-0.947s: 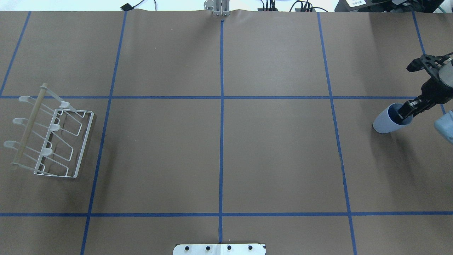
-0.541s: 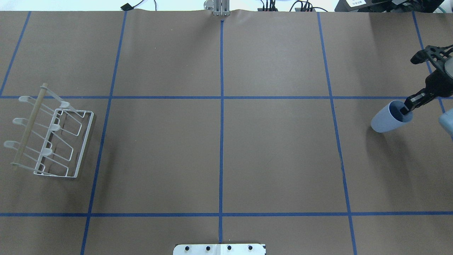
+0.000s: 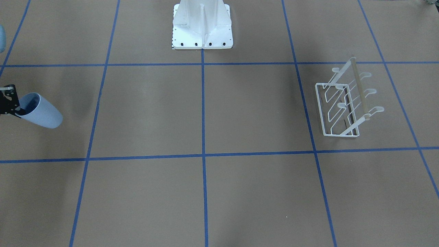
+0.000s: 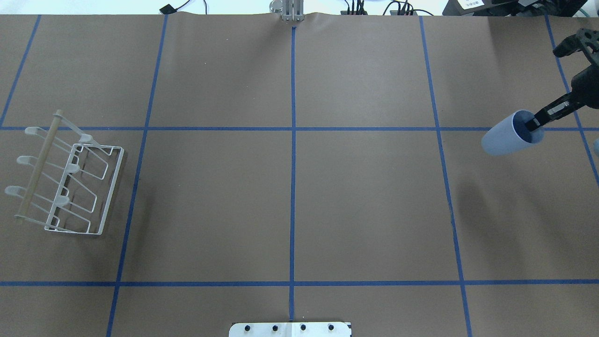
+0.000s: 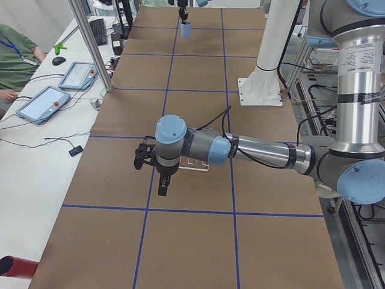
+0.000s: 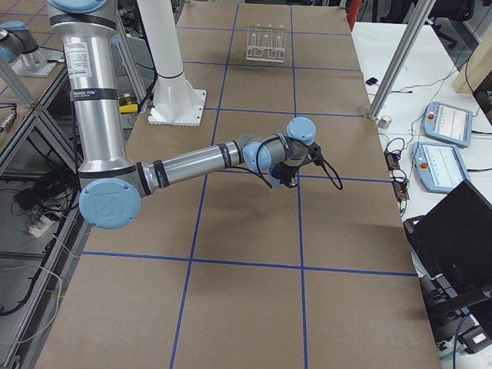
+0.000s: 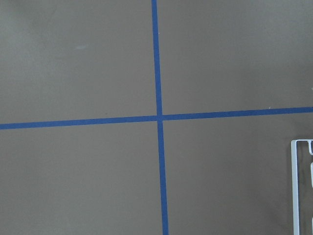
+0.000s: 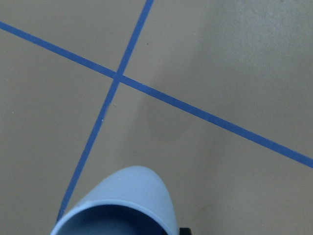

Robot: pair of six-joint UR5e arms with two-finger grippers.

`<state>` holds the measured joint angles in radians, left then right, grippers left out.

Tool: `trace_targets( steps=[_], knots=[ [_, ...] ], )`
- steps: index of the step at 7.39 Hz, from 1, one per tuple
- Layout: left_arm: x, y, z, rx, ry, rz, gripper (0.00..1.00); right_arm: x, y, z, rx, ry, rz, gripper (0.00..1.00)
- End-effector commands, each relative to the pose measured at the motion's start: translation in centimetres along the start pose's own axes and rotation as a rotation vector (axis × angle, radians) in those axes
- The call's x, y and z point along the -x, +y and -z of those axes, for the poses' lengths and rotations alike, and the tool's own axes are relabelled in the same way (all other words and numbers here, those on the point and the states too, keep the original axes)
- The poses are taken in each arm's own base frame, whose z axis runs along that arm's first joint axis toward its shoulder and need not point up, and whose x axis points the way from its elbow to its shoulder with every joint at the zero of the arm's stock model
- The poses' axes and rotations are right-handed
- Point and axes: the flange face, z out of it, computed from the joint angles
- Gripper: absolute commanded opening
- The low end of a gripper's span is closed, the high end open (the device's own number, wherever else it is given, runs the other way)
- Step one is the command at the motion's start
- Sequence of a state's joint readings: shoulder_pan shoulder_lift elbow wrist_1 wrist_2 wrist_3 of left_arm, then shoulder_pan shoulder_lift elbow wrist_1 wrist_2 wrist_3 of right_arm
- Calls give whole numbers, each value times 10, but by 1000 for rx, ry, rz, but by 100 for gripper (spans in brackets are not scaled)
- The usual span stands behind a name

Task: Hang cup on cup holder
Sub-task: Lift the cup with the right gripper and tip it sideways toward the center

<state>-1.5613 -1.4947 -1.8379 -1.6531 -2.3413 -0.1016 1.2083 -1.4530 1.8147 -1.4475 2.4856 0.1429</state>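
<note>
While your right gripper (image 4: 534, 124) grips the cup (image 4: 506, 139) by its rim, tilted and off the desk (image 4: 299, 210) at the right end, the cup holder (image 4: 70, 182) sits way over on the left.

table (image 4: 365, 201): covered with plain brown paper from edge to edge.
tape lines (image 4: 293, 187): blue, laid on the paper as a grid of large rectangles.
cup holder (image 4: 71, 168): stood on its wire base frame toward the robot's left end, just beside a tape line.
base plate (image 3: 202, 41): white, with a row of dark bolts, set at the robot-side edge on the middle tape line.
</note>
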Motion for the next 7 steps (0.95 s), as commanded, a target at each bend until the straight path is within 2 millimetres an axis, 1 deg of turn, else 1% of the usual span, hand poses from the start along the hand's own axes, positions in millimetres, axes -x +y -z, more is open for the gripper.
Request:
trace_targets(
  steps=[1, 2, 3, 4, 5, 6, 7],
  knots=[
    [-47, -13, 34, -68, 69, -97, 99, 49, -18, 27, -118, -71, -4, 0],
    [-92, -24, 40, -96, 123, -182, 99, 70, -21, 24, -175, -119, -49, 0],
    [-131, -36, 53, -140, 155, -126, 99, 90, -20, 23, -228, -183, -98, 0],
    [-165, -50, 61, -179, 201, -96, 99, 100, -17, 26, -270, -239, -135, 0],
    [-202, -53, 57, -203, 258, -106, 99, 111, -13, 34, -306, -297, -179, 0],
    [-234, -54, 55, -216, 318, -88, 99, 119, -8, 40, -335, -354, -216, 0],
    [-270, -56, 60, -248, 398, -66, 99, 128, -3, 44, -357, -404, -252, 0]
  ],
)
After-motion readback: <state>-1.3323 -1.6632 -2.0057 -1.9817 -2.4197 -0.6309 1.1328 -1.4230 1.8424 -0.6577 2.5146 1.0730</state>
